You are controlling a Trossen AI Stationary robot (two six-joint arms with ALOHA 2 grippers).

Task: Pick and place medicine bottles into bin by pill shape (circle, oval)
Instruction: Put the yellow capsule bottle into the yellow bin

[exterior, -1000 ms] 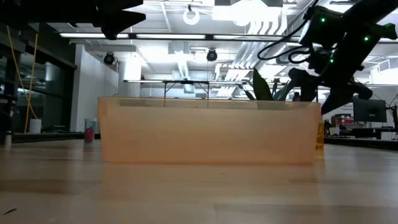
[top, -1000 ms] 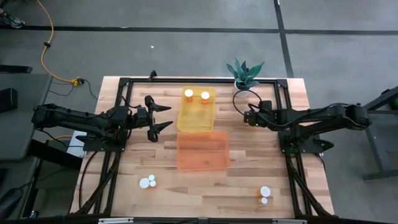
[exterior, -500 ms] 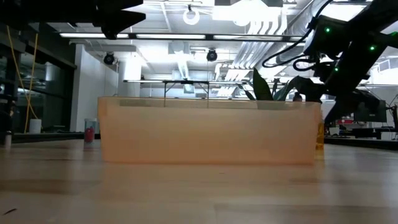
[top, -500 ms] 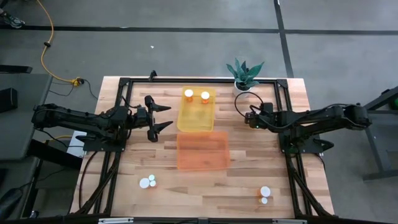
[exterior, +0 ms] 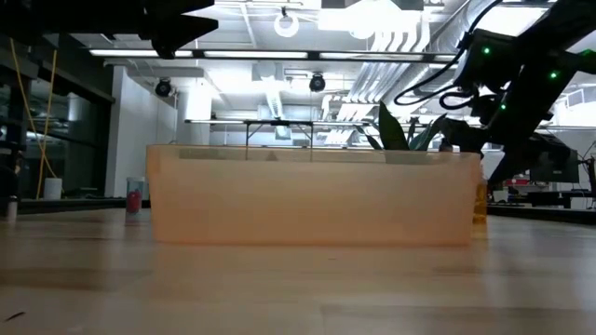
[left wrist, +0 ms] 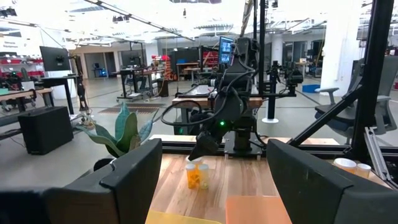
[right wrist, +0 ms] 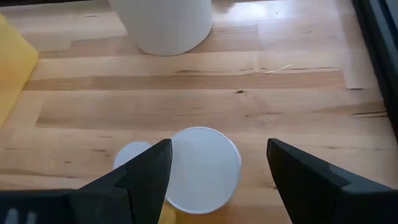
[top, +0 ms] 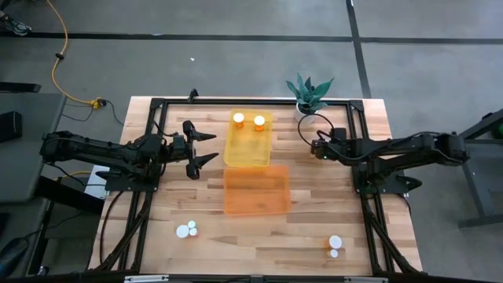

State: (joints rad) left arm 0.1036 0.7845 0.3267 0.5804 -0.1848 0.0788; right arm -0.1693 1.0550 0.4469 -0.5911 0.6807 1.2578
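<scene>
- The left gripper (top: 203, 148) waits at about 9 o'clock from the table's centre, fingers spread wide and gripping nothing, just left of the yellow tray (top: 248, 138). It is well apart from everything, so it poses little hazard unless it swings toward the tray's rim.
- A group of three medicine bottles (top: 187, 230) stands at about 7 o'clock, untouched; two more bottles (top: 248, 119) already sit in the yellow tray's far end, at 12 o'clock.
- The orange bin (top: 256, 189) lies at the centre, just near of the tray. A bottle dropped carelessly could land in the wrong container, since the two almost touch.
- The right gripper (top: 317, 146) hovers at about 2 o'clock, fingers parted, over a large-capped bottle (right wrist: 202, 169) with a smaller-capped bottle (right wrist: 132, 157) touching or nearly touching it.
- The likely trouble is here: closing could pinch both bottles at once, or knock the small one over and send it rolling. The white plant pot (right wrist: 165, 23) beyond leaves limited room.
- A last pair (top: 335, 245) waits at 5 o'clock.
</scene>
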